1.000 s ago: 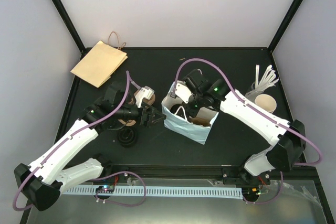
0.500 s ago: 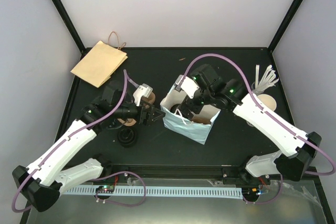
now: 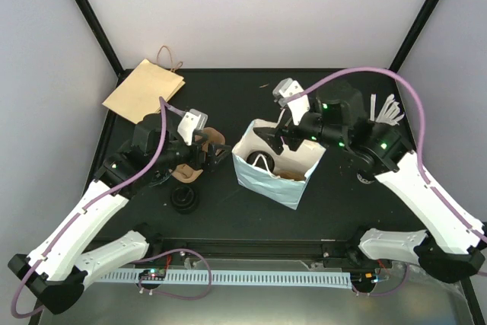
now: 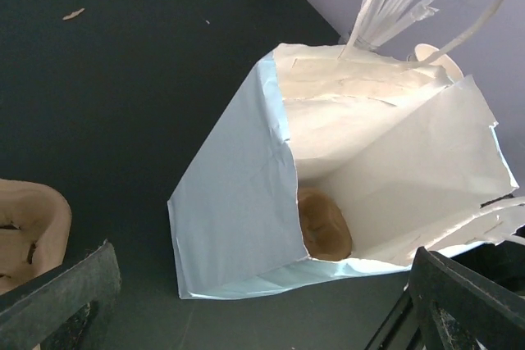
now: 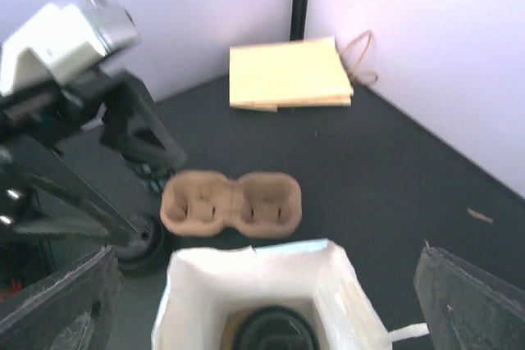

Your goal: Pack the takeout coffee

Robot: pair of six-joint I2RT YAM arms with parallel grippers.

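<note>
The takeout coffee (image 5: 275, 332) stands inside the open light-blue paper bag (image 5: 246, 272); only its round black lid shows, and the bag walls hide the cup body. From above, the lid (image 3: 263, 163) is a dark disc in the bag (image 3: 266, 176). A brown moulded tray (image 4: 325, 224) lies on the bag floor. My right gripper (image 3: 294, 132) hangs open above the bag's far rim and holds nothing. My left gripper (image 3: 216, 153) is open and empty, just left of the bag (image 4: 234, 227).
A brown two-cup carrier (image 5: 232, 202) lies left of the bag, under my left arm. A pile of black lids (image 3: 185, 198) is nearby. Flat brown bags (image 3: 144, 90) lie at the far left corner. Stacked white cups (image 3: 385, 150) and wrapped straws (image 3: 386, 109) stand at the right.
My right gripper has risen out of the bag and pulled back toward the far side. My left gripper has backed away to the left and opened a little wider.
</note>
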